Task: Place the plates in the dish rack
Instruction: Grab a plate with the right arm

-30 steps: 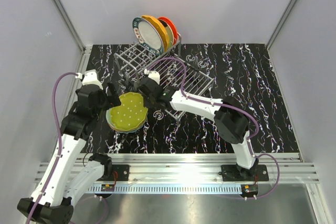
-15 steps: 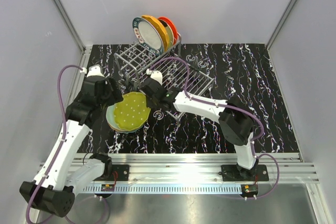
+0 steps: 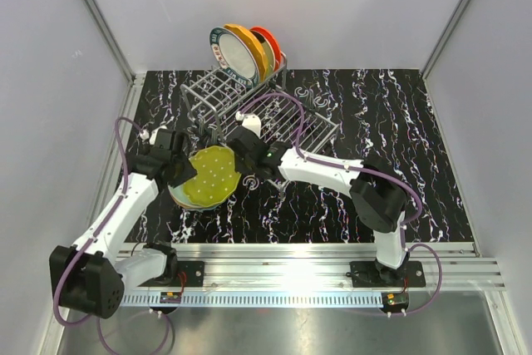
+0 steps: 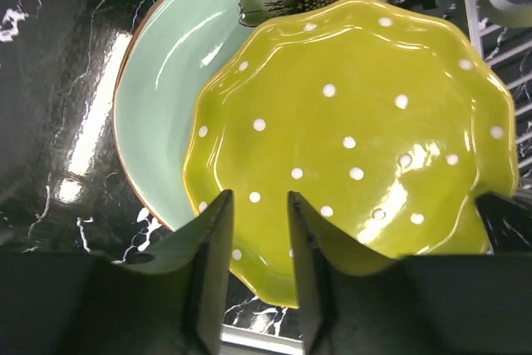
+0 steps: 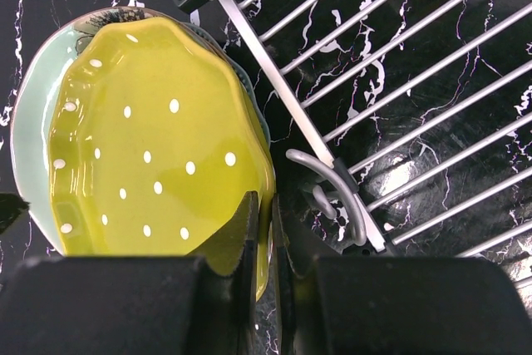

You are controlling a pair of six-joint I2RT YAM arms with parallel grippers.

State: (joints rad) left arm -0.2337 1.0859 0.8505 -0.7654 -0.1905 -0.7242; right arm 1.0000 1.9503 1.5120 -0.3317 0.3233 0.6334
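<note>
A dotted yellow-green plate (image 3: 209, 176) (image 4: 357, 122) (image 5: 150, 139) lies tilted on a floral pale green plate (image 3: 177, 194) (image 4: 166, 72) (image 5: 29, 122), left of the dish rack (image 3: 266, 114) (image 5: 399, 81). My right gripper (image 3: 242, 174) (image 5: 266, 230) is shut on the dotted plate's right rim. My left gripper (image 3: 184, 174) (image 4: 259, 239) hovers over that plate's left rim, its fingers (image 4: 212, 247) a narrow gap apart with nothing between them. Four plates stand in the rack's raised back section: teal-rimmed white (image 3: 229, 54), orange (image 3: 247, 43), grey-green and red-orange (image 3: 268, 39).
The rack's flat grid tray (image 3: 303, 126) lies just right of the stacked plates, its corner hook (image 5: 332, 189) close to my right fingers. Black marbled tabletop (image 3: 374, 172) stretches to the right. White walls enclose the table on three sides.
My left arm has dropped down and in over the dotted plate's left rim, and its jaws have narrowed a lot. My right gripper has kept hold of the plate's right rim.
</note>
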